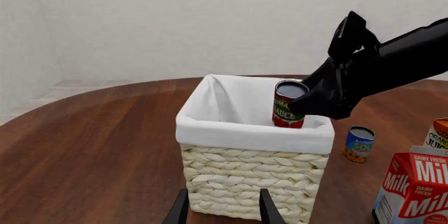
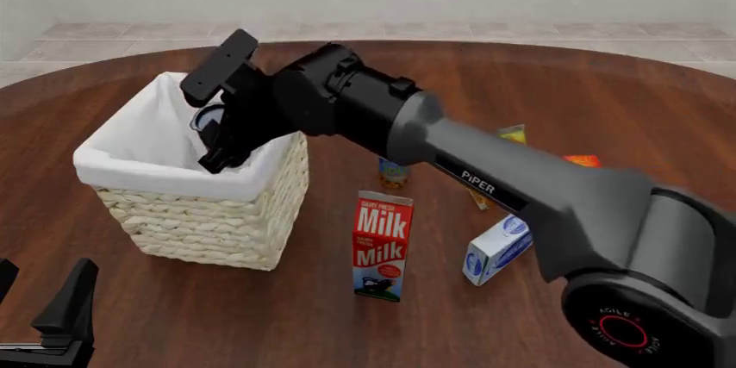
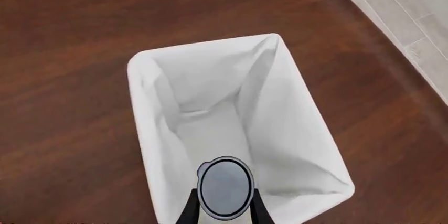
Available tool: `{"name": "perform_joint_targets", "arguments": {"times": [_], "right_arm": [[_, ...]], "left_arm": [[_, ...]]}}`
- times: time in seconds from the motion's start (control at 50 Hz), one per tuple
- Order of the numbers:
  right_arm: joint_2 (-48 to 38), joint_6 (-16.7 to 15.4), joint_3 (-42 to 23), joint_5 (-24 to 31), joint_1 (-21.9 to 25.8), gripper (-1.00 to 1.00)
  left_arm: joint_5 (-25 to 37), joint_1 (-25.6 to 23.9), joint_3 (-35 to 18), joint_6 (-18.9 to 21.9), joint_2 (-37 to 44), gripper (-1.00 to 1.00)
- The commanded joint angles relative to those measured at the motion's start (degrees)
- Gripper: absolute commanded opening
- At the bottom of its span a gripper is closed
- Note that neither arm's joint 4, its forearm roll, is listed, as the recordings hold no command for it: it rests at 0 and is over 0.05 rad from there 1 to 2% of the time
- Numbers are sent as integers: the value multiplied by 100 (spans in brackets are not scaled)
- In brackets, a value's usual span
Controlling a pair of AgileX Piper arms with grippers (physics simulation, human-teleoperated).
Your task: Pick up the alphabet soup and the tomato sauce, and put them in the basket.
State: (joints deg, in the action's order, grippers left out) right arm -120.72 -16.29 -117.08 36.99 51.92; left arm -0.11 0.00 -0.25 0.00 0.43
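We hold red-green sauce can upright, right fingers pinching it, over basket near rim. Blue-orange soup can on worktop, well apart. We lower past liner, centre, then release. Left fingers spread, idle.

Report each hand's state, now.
Left hand: open, holding nothing.
Right hand: closed on the red-and-green can, held over the basket.

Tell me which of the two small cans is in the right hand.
The red-and-green can, held by the right hand over the basket. The blue-and-orange can stands untouched on the table.
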Motion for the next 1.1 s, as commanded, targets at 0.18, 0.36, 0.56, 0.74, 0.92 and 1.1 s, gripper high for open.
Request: {"name": "perform_joint_targets", "arguments": {"times": [0.18, 0.36, 0.56, 0.74, 0.92, 1.1], "right_arm": [[-7, 117, 95, -9, 2, 100], [24, 114, 107, -24, 17, 100], [-13, 96, -33, 45, -10, 100], [-45, -17, -508, 91, -140, 100], [32, -25, -631, 171, -106, 100], [174, -23, -602, 167, -114, 100]], "left_arm": [[0, 0, 0, 0, 0, 100], [0, 0, 0, 0, 0, 100], [0, 0, 0, 0, 0, 100], [0, 0, 0, 0, 0, 100], [0, 0, 0, 0, 0, 100], [0, 0, 0, 0, 0, 100]]}}
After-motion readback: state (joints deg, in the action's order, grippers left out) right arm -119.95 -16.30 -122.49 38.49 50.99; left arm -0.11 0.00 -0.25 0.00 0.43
